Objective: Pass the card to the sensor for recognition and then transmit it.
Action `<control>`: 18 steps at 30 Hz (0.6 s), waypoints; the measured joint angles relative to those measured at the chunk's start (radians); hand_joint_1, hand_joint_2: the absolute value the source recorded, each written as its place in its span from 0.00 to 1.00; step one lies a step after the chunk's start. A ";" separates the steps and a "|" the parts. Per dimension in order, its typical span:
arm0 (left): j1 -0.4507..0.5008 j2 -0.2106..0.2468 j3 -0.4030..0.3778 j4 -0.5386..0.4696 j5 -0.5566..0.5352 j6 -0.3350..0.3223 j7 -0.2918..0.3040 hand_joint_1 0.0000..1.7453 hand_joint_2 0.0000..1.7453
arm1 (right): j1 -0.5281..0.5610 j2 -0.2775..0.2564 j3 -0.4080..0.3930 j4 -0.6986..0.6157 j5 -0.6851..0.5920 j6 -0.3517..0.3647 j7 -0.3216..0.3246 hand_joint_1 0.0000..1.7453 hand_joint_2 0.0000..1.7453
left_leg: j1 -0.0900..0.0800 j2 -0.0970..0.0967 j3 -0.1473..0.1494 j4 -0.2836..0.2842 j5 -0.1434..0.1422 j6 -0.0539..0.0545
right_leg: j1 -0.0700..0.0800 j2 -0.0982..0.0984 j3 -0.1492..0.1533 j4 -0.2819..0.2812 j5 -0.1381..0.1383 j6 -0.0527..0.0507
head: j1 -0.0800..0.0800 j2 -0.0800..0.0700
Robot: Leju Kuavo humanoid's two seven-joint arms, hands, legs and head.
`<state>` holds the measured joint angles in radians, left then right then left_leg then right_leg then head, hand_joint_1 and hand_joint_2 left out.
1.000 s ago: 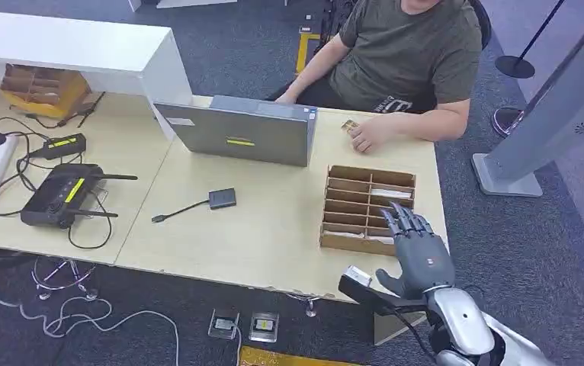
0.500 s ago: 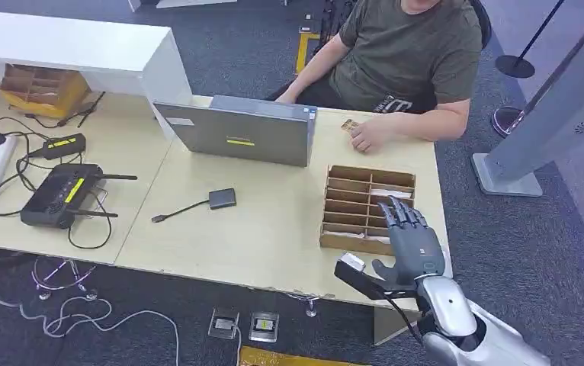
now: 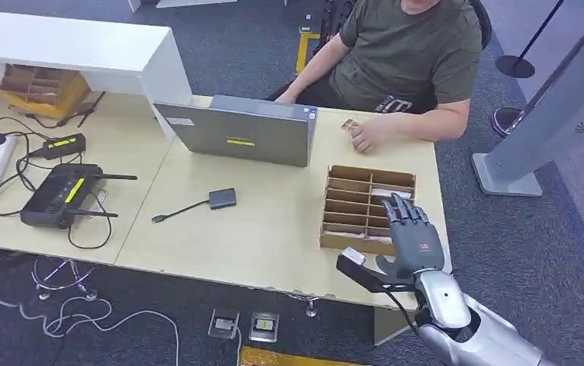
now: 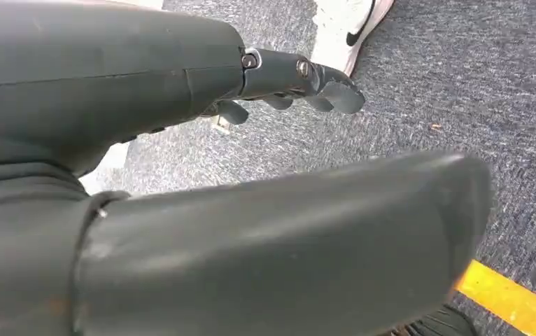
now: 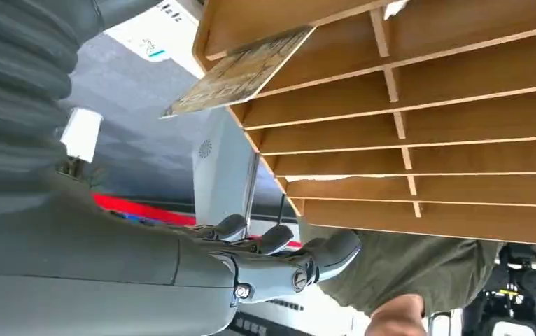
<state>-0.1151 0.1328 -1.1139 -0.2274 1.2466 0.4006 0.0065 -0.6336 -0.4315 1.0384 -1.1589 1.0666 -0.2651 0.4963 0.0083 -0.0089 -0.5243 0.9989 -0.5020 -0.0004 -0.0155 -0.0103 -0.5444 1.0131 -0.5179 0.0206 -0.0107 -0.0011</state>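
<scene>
Stretching pale and smooth, counter (image 3: 274, 221) keeping everything within reach from both sides. Sitting across it, resting forearms: a person (image 3: 411, 53). Standing near the edge, slotted wooden rack (image 3: 354, 242), thin flat dividers holding cards on edge, probably for easy pinching. Hovering over its near corner, right hand (image 3: 411, 236), fingers spread, gripping nothing. Hanging over carpet, left hand (image 4: 146, 84), loosely open, empty. Poking from an end slot, patterned tan card (image 5: 241, 73), thin and stiff.
</scene>
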 joint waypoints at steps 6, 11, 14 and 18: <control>0.000 0.002 0.000 0.000 0.001 0.000 0.000 0.00 0.00 | -0.012 0.000 0.000 0.009 0.002 0.000 0.005 0.00 1.00 | 0.000 0.000 0.000 0.000 0.000 0.000 | 0.000 0.000 0.000 0.000 0.000 0.000 | 0.000 0.000; 0.000 0.003 0.000 0.000 0.005 0.001 0.000 0.00 0.00 | -0.018 0.000 -0.001 0.015 0.008 0.009 0.013 0.00 1.00 | 0.000 0.000 0.000 0.000 0.000 0.000 | 0.000 0.000 0.000 0.000 0.000 0.000 | 0.000 0.000; 0.000 0.003 0.000 0.000 0.005 0.001 0.000 0.00 0.00 | -0.020 0.000 -0.001 0.016 0.010 0.013 0.013 0.00 1.00 | 0.000 0.000 0.000 0.000 0.000 0.000 | 0.000 0.000 0.000 0.000 0.000 0.000 | 0.000 0.000; 0.000 0.005 0.000 0.000 0.005 0.001 0.000 0.00 0.00 | -0.020 -0.001 -0.001 0.016 0.011 0.023 0.022 0.00 1.00 | 0.000 0.000 0.000 0.000 0.000 0.000 | 0.000 0.000 0.000 0.000 0.000 0.000 | 0.000 0.000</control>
<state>-0.1150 0.1373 -1.1139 -0.2270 1.2516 0.4013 0.0065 -0.6533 -0.4322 1.0372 -1.1429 1.0773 -0.2418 0.5181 0.0083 -0.0088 -0.5239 0.9990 -0.5019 -0.0005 -0.0155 -0.0102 -0.5445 1.0131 -0.5179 0.0206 -0.0103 -0.0011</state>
